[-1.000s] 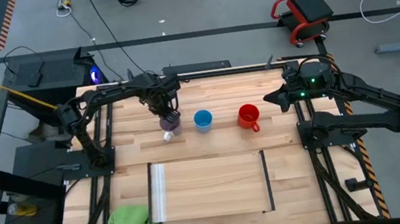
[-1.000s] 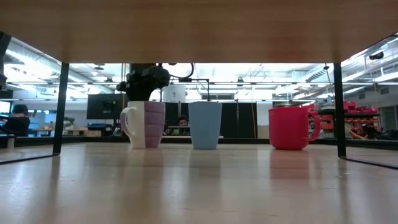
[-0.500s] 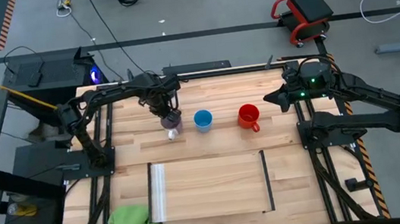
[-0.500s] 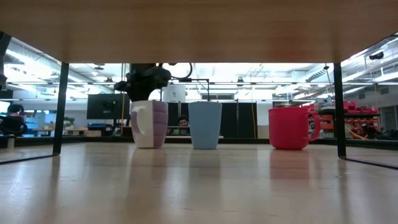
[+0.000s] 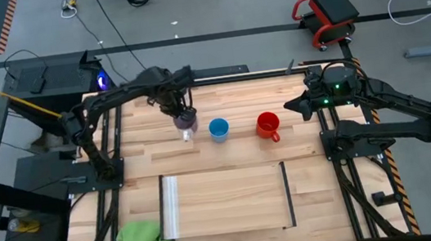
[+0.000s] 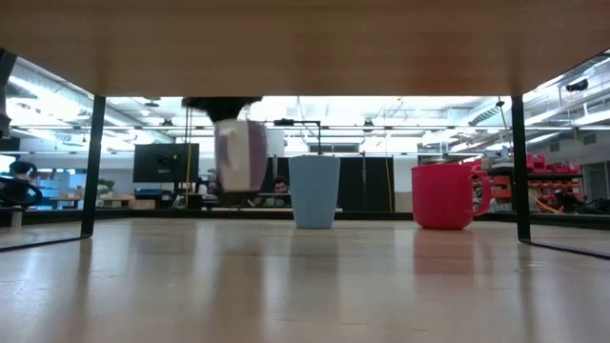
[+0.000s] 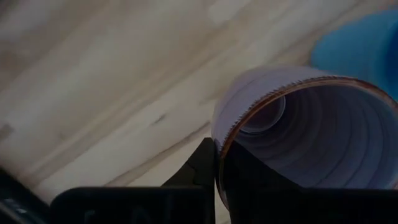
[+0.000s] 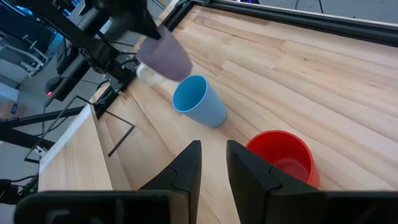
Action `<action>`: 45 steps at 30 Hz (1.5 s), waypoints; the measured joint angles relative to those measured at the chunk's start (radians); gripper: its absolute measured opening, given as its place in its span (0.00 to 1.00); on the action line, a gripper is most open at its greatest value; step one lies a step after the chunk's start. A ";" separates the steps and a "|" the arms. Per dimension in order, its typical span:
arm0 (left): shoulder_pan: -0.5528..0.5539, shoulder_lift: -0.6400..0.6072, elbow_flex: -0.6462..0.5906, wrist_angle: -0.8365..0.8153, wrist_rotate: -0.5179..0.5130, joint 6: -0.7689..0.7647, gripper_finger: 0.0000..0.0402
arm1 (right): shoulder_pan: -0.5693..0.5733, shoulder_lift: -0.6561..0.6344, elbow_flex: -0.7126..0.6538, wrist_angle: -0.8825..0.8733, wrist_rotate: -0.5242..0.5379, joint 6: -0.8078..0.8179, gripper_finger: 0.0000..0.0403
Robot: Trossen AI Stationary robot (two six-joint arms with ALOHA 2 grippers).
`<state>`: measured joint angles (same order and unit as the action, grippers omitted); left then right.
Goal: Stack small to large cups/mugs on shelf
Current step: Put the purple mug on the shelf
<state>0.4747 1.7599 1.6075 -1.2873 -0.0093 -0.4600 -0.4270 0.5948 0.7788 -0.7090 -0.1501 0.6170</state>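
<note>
My left gripper (image 5: 183, 118) is clamped on the rim of the purple mug (image 5: 185, 123), one finger (image 7: 205, 165) outside the wall and the other inside, and the mug hangs clear of the table (image 5: 300, 139) at its far left. From the left wrist the mug (image 7: 298, 134) shows a thin brownish lip and a smooth pale, ringed inside; only the low view proves it is off the wood, blurred and hanging higher than its neighbours (image 6: 240, 157). The blue mug (image 5: 218, 129) stands upright just right of it, a plain tapered cylinder; the red mug (image 5: 267, 125) stands further right, squat, its handle toward the near side. The low view shows their straight sides (image 6: 314, 191) (image 6: 446, 195); the right wrist shows their open mouths instead (image 8: 198, 99) (image 8: 283, 155). The shelf (image 5: 225, 201) lies flat nearer, pale wood with a silvery strip on its left edge and a dark strip on its right. A crumpled green cloth (image 5: 144, 240) sits at the near left corner. My right gripper (image 5: 292, 106) waits at the far right, fingers (image 8: 186, 169) slightly apart, holding nothing
</note>
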 joint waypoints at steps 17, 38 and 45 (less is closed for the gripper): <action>-0.157 -0.008 0.431 -0.284 -0.088 -0.079 0.05 | 0.000 0.000 0.000 0.000 0.000 0.019 0.21; -0.458 -0.022 0.429 -0.284 -0.017 -0.354 0.05 | 0.000 0.000 0.000 -0.001 -0.027 0.107 0.21; -0.512 -0.021 0.429 -0.284 0.078 -0.534 0.05 | 0.000 0.000 0.000 -0.001 -0.106 0.065 0.21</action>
<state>-0.0377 1.7386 2.0365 -1.5711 0.0687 -0.9942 -0.4267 0.5949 0.7788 -0.7101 -0.2558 0.6823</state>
